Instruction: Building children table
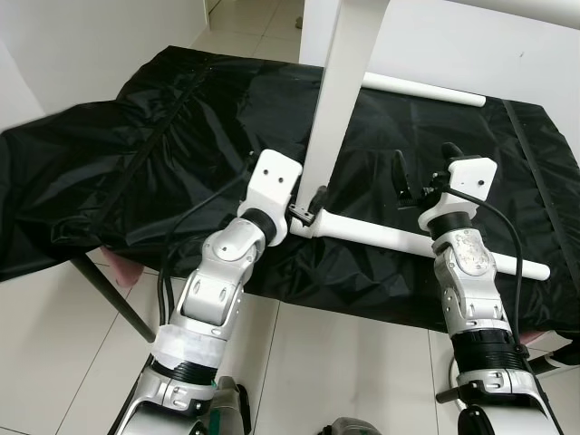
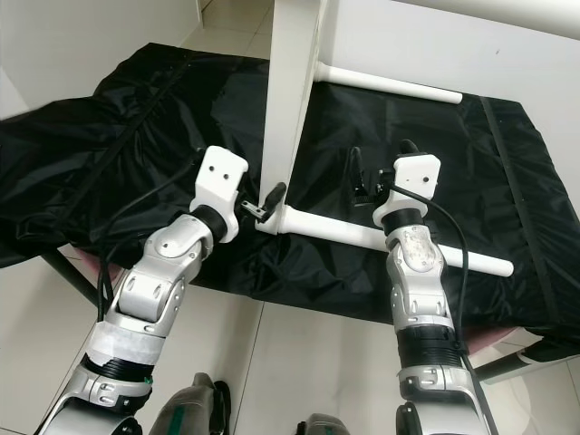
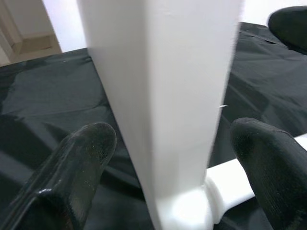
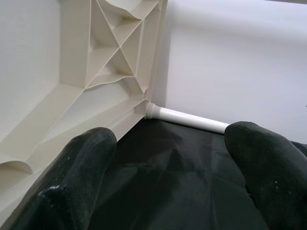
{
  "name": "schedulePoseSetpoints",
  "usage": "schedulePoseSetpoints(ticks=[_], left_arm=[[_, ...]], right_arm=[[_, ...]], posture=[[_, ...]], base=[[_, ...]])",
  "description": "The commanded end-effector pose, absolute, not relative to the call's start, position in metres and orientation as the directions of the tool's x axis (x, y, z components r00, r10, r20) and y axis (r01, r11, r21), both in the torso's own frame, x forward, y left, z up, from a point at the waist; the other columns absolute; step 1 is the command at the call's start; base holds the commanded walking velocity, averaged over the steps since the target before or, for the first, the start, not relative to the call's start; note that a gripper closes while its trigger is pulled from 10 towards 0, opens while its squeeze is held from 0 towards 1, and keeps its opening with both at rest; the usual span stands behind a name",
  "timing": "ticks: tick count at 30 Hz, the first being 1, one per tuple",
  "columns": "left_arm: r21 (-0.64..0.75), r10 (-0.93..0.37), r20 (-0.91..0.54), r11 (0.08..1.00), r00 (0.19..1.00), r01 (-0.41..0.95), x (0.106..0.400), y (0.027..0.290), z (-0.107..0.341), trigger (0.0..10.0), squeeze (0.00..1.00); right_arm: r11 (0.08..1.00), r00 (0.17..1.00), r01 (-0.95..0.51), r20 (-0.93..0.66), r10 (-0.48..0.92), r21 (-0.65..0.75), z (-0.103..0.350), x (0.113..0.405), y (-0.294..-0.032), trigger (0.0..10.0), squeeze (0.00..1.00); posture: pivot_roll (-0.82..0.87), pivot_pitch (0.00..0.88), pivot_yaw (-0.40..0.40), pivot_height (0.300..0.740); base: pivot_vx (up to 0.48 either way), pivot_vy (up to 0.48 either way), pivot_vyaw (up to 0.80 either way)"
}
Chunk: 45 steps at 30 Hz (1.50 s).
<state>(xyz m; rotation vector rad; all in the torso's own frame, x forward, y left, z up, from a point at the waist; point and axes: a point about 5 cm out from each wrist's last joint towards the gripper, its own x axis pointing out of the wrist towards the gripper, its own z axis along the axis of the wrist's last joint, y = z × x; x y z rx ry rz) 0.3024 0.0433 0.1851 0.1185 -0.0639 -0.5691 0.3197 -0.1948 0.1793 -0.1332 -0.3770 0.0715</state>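
Head views: white plastic tabletop stands on edge on black-sheeted desk, round white leg beside it | left wrist: left end effector spread astride tabletop | right wrist: right end effector spread, empty.

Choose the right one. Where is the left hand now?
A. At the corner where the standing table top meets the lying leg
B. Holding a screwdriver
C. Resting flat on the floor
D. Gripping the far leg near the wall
A: the left hand has its open fingers on either side of the table top, where the leg joins.
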Motion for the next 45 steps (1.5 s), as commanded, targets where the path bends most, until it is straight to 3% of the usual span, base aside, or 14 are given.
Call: schedulePoseSetpoints(ticks=[1, 9, 12, 19, 20, 32, 33, 37, 45], left_arm=[[0.137, -0.622, 0.021, 0.778, 0.783, 0.614, 0.299, 0.034, 0.186, 10.0, 0.00], [0.127, -0.621, 0.011, 0.778, 0.783, 0.615, 0.302, 0.029, 0.186, 10.0, 0.00], [0.092, -0.544, -0.046, 0.833, 0.838, 0.546, 0.317, 0.026, 0.181, 10.0, 0.00], [0.090, -0.510, -0.056, 0.853, 0.858, 0.513, 0.327, 0.020, 0.182, 10.0, 0.00], [0.077, -0.512, -0.055, 0.854, 0.857, 0.515, 0.328, 0.018, 0.182, 10.0, 1.00], [0.055, -0.365, -0.135, 0.925, 0.921, 0.375, 0.344, 0.018, 0.178, 10.0, 1.00], [0.062, -0.343, -0.143, 0.933, 0.928, 0.354, 0.346, 0.017, 0.179, 10.0, 0.00], [0.002, -0.233, -0.119, 0.972, 0.965, 0.235, 0.352, 0.012, 0.189, 10.0, 0.00], [-0.044, -0.125, -0.096, 0.992, 0.988, 0.121, 0.355, 0.012, 0.195, 10.0, 0.00]], right_arm=[[0.990, 0.925, -0.026, 0.373, 0.077, -0.139, 0.181, 0.318, -0.198, 10.0, 0.00], [0.990, 0.924, -0.024, 0.375, 0.076, -0.140, 0.182, 0.318, -0.198, 10.0, 0.00], [0.990, 0.923, -0.024, 0.378, 0.074, -0.136, 0.184, 0.319, -0.198, 10.0, 0.00], [0.991, 0.922, -0.026, 0.381, 0.073, -0.129, 0.184, 0.318, -0.195, 10.0, 0.00], [0.992, 0.922, -0.026, 0.381, 0.073, -0.127, 0.184, 0.318, -0.194, 10.0, 0.00], [0.993, 0.922, -0.013, 0.384, 0.056, -0.113, 0.184, 0.315, -0.194, 10.0, 0.00], [0.994, 0.922, -0.012, 0.384, 0.055, -0.112, 0.184, 0.315, -0.193, 10.0, 0.00], [0.995, 0.919, -0.011, 0.390, 0.050, -0.102, 0.187, 0.316, -0.192, 10.0, 0.00], [0.995, 0.917, -0.010, 0.395, 0.049, -0.100, 0.191, 0.317, -0.190, 10.0, 0.00]], posture=[[0.00, 0.077, 0.011, 0.740], [0.00, 0.080, 0.009, 0.740], [0.00, 0.080, 0.009, 0.740], [-0.01, 0.089, 0.017, 0.740], [-0.01, 0.093, 0.022, 0.740], [-0.02, 0.100, 0.030, 0.740], [-0.02, 0.107, 0.031, 0.740], [-0.02, 0.113, 0.028, 0.740], [-0.03, 0.119, 0.028, 0.740]], base=[[0.000, 0.000, 0.00], [0.000, 0.000, 0.00], [0.000, 0.000, 0.00], [0.000, 0.000, 0.00], [0.000, 0.000, 0.00], [0.000, 0.000, 0.00], [0.000, 0.000, 0.00], [0.000, 0.000, 0.00], [0.000, 0.000, 0.00]])
